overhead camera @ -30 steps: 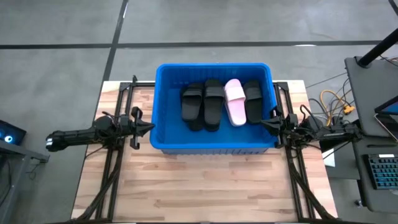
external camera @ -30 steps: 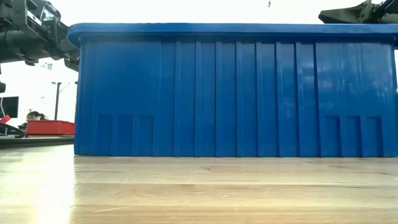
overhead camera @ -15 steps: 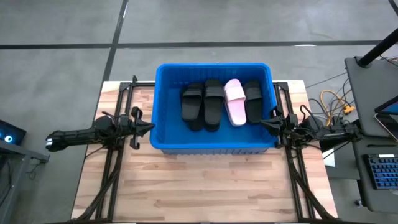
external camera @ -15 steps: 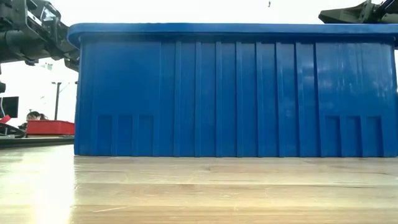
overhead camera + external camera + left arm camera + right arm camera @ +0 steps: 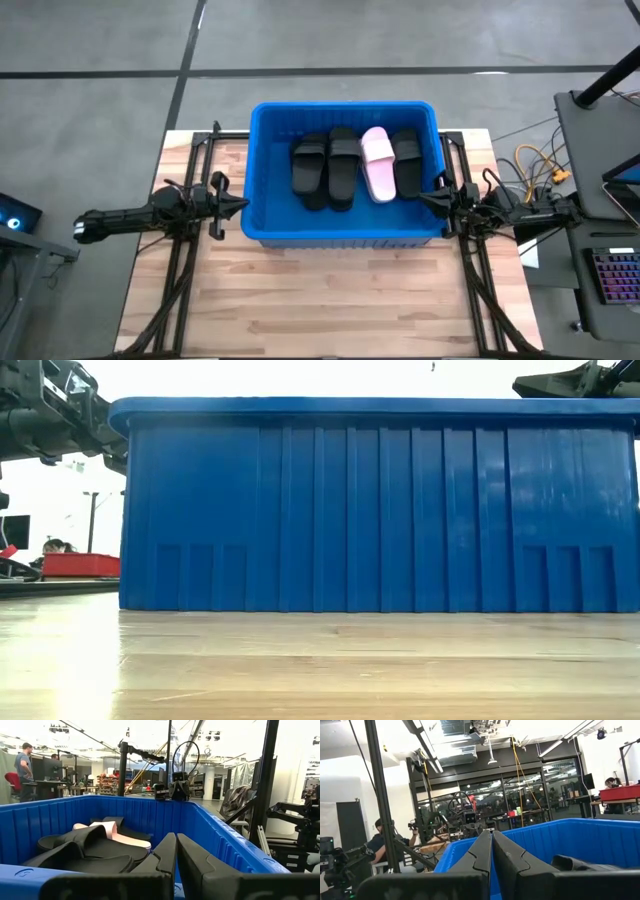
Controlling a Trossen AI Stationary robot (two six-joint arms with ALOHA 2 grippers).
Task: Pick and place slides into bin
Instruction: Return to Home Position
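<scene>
The blue bin sits mid-table toward the far edge, holding the slides — four black and one pink show. The left gripper and right gripper flank its rims — jaws clenched, empty, slides between them.

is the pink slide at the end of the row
No, in the high view the pink slide lies inside the bin with black slides on both sides.
</scene>
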